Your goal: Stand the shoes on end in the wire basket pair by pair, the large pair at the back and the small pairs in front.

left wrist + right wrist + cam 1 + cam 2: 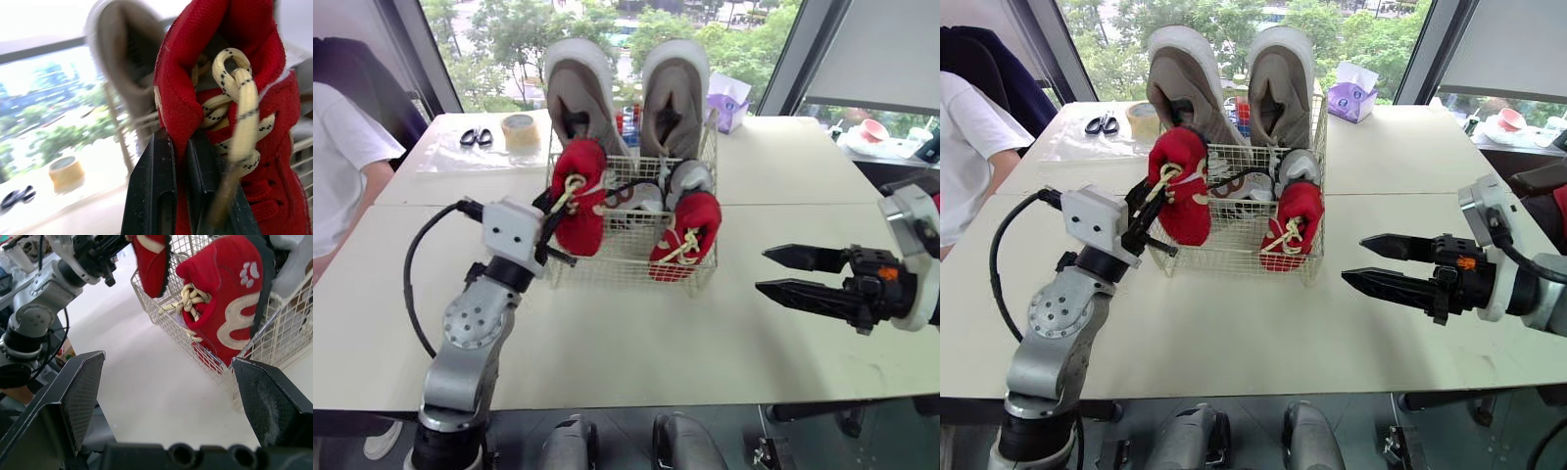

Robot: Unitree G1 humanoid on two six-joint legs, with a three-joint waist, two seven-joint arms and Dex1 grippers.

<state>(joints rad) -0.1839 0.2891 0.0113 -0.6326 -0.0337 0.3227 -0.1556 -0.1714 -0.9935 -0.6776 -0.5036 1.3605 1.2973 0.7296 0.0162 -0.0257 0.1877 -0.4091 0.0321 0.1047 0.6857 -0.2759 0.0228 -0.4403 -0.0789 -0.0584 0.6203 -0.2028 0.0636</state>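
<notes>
A wire basket (631,266) stands mid-table. Two large grey shoes (578,93) (674,88) stand on end at its back. A red shoe (687,235) stands at the front right, with a small grey-and-white shoe (687,178) behind it. My left gripper (551,211) is shut on a second red shoe (579,196) and holds it by its collar over the basket's front left corner. The left wrist view shows its fingers (151,191) clamped on the red fabric beside the cream laces. My right gripper (775,271) hangs open right of the basket, holding nothing.
A tape roll (520,132) and scissors (476,137) lie at the back left. A purple tissue box (729,103) sits behind the basket on the right. A person in a white shirt (342,166) stands at the table's left edge.
</notes>
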